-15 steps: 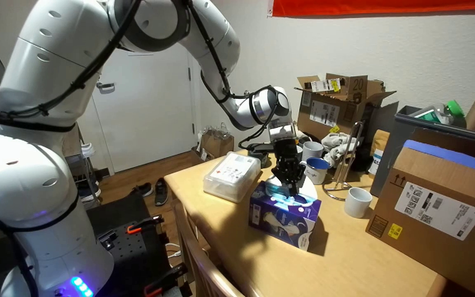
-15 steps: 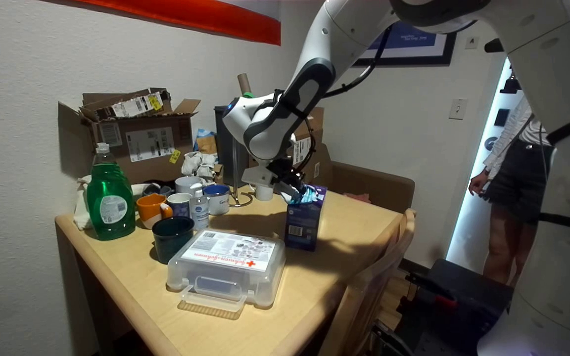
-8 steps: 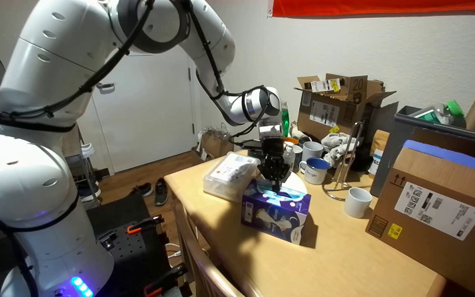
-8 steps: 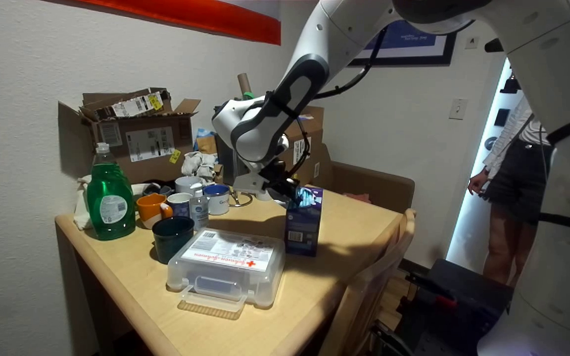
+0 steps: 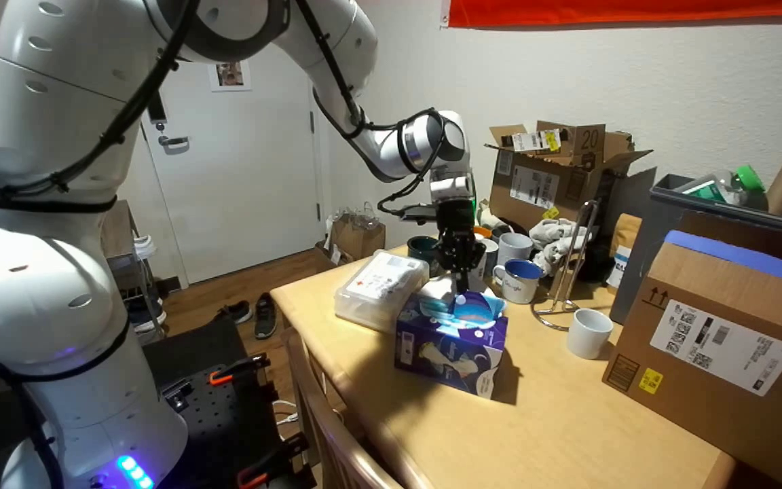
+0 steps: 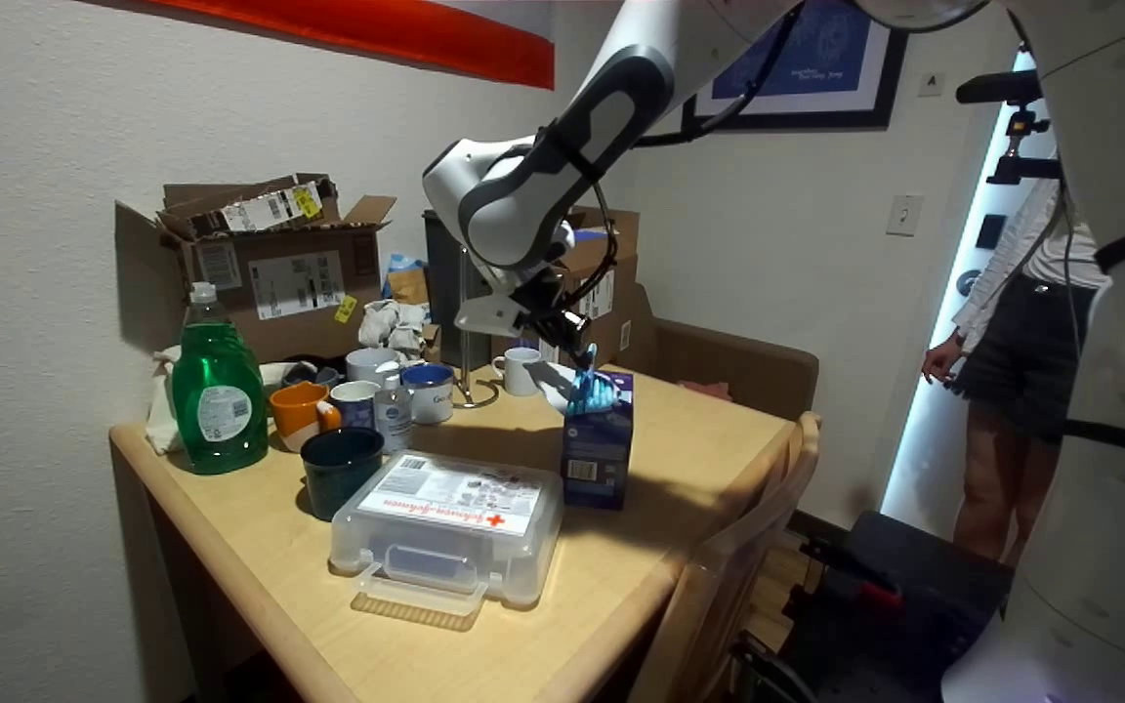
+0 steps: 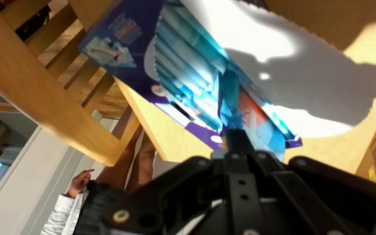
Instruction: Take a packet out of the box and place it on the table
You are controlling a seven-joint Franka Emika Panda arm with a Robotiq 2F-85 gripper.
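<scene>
Claw (image 7: pixel 236 132) pinches light-blue pkt (image 7: pixel 231 94), jaws closed tight, w/ pkt poking up from purple box (image 5: pixel 449 360), apparently not yet fully out. Grip looks done; lift clear & set-down on tan table (image 5: pixel 588 421) prob. still to do.

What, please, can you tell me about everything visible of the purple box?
The box is a printed purple carton, apparently cardboard, with a barcode on one end and an open top. A white flap with a jagged edge sticks out along one long side. Pale blue packets are packed inside; the fingers grip a packet that rises above the opening. The box stands upright on the table beside the clear case; whether they touch, I cannot tell.
</scene>
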